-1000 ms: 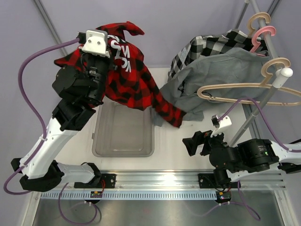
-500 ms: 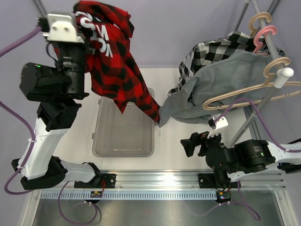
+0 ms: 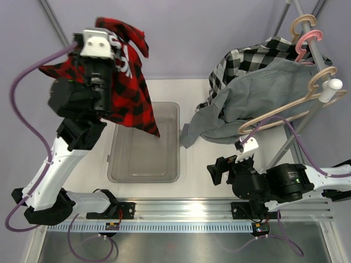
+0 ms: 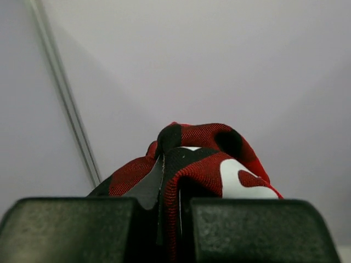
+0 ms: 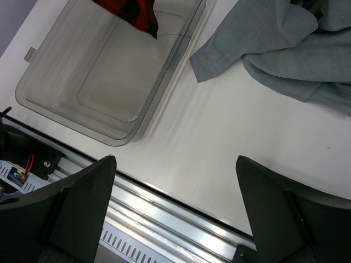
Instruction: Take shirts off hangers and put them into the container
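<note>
Top external view: the red-and-black plaid shirt (image 3: pixel 129 98) hangs free of any hanger, bunched at its top between the left gripper's (image 4: pixel 173 219) jaws, which are clamped together on a fold of it. From the jaws the cloth drapes down, and its lowest corner dangles over the far end of the translucent container (image 3: pixel 143 179), which sits on the white table (image 3: pixel 203 170) below that gripper. The left wrist view shows the plaid cloth (image 4: pixel 203 148), with a patch of white lettering, bulging just past the two dark fingertips.

The right gripper (image 5: pixel 175 164) hovers well above bare table with its jaws spread wide and nothing between them. Off its left jaw lies the container (image 5: pixel 66 118), with the plaid corner (image 5: pixel 137 13) above its far end. Ahead of the jaws and toward the right one, the grey shirt (image 5: pixel 285 49) spills onto the table.

Farther beyond those jaws, the grey shirt (image 3: pixel 263 93) hangs on a pink hanger, with the black-and-white checked shirt (image 3: pixel 247 57) behind it. Two tan hangers (image 3: pixel 301 23) hook over the rack pole (image 3: pixel 330 86).
</note>
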